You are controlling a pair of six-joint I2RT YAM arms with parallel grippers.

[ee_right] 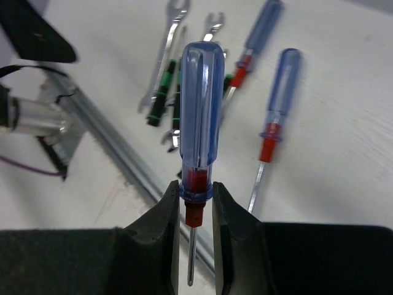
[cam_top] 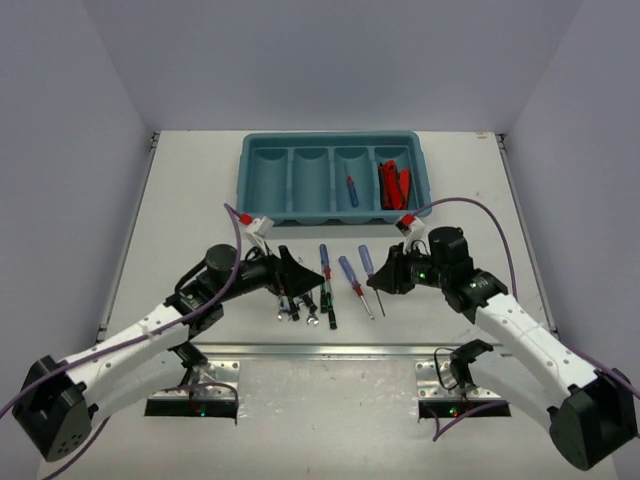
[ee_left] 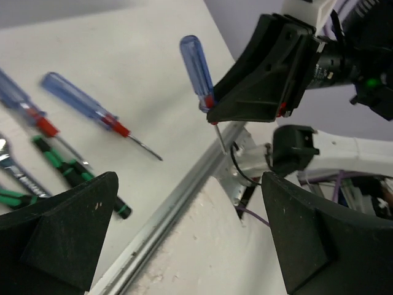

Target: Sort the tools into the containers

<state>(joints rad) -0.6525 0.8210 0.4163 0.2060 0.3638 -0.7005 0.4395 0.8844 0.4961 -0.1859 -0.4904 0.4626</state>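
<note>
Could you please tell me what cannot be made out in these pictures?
Top view: silver wrenches partly covered by the open left end effector; their count is unclear.
Top view: red-and-black utility knives in the teal-blue plastic tray, rightmost compartment, overlap and are too small to count.
Right wrist view: tip type of the blue-handled screwdriver gripped by the right end effector; too small and shadowed.

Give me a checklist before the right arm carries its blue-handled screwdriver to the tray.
1. Right gripper shut on clear blue-handled screwdriver at its red collar: ok.
2. Screwdriver lifted off the white table: ok.
3. Left gripper open, empty, off the right's route: ok.
4. Teal plastic tray, third compartment from left, holding a matching screwdriver, has room: ok.
</note>
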